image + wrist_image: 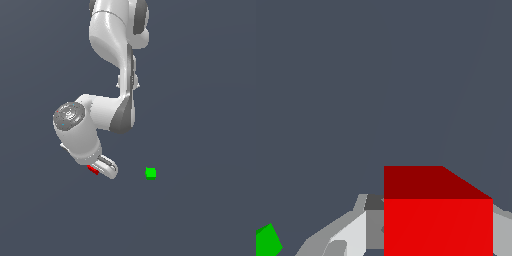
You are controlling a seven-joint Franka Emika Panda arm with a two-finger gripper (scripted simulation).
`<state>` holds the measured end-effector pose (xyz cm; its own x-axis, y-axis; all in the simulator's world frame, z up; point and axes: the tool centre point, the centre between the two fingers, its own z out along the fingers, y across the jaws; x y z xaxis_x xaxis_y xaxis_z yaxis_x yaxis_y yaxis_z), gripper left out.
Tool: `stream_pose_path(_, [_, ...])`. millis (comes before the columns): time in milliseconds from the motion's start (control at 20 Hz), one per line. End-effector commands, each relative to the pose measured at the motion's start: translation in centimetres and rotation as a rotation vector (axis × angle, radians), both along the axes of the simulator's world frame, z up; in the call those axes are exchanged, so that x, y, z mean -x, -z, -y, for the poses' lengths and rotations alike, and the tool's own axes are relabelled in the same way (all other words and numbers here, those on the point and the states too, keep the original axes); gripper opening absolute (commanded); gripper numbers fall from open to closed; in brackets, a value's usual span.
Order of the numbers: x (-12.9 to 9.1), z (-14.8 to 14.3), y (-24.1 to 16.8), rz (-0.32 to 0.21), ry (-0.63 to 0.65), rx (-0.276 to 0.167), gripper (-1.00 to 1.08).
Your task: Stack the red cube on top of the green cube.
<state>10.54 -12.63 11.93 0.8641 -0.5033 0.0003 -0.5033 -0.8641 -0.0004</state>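
The red cube (438, 225) fills the near part of the wrist view, and grey-white fingers (356, 234) press against both of its sides. In the exterior view my gripper (101, 170) hangs low under the white arm. Only a sliver of the red cube (92, 170) shows at the gripper's edge on the exterior view's left. My gripper is shut on the red cube. The green cube (150, 173) lies alone on the dark floor, well off toward the exterior view's right of the gripper. A corner of the green cube (267, 242) also shows in the wrist view.
The white arm (112, 55) reaches down from the top of the exterior view, with its bulky wrist (75, 125) above the gripper. The ground is a plain dark blue-grey surface (200, 100) with no other objects on it.
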Motion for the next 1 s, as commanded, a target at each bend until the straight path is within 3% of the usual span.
stream_pose_path(0, [0.0,-0.1,0.0,0.000,0.000,0.000,-1.00])
stream_pose_path(400, [0.2,-4.0,1.0,0.000,0.000,0.000,-1.00])
stream_pose_path(950, [0.7,-16.1,4.1,0.000,0.000,0.000,-1.00])
